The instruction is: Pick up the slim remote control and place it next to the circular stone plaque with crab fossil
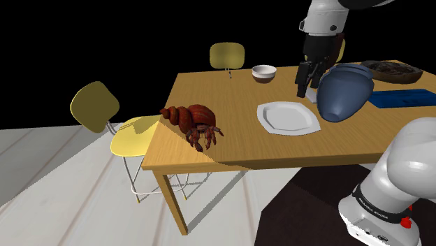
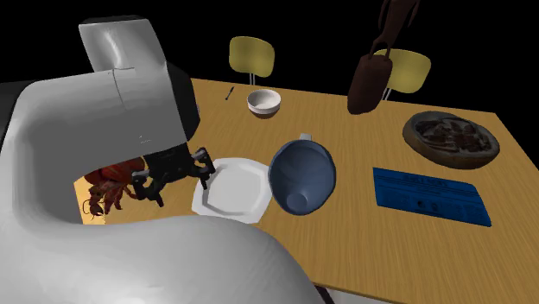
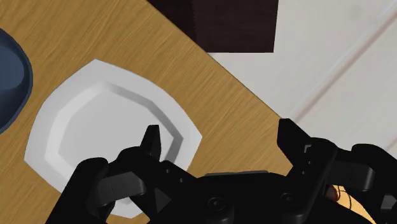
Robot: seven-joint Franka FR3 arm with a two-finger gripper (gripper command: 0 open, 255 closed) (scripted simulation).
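Claw [image 3: 219, 130] is hovering empty, fingers apart, over the white plate [image 3: 95, 121]. I am judging the thin dark remote [image 2: 230, 92] to be lying beside the bowl [image 2: 264, 103]; I am advising descending square across its width.

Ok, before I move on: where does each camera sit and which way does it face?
Shoulder view: beside the white arm base at its lower right, looking down across the wooden table; the all-black gripper hangs over the far side.
Second exterior view: high and close by the arm, facing much as the shoulder view does; a large white arm link covers its left.
Wrist view: on the hand, looking down at the table edge and pale floor; its open fingers are in the foreground.
Shared: all three show the white octagonal plate.
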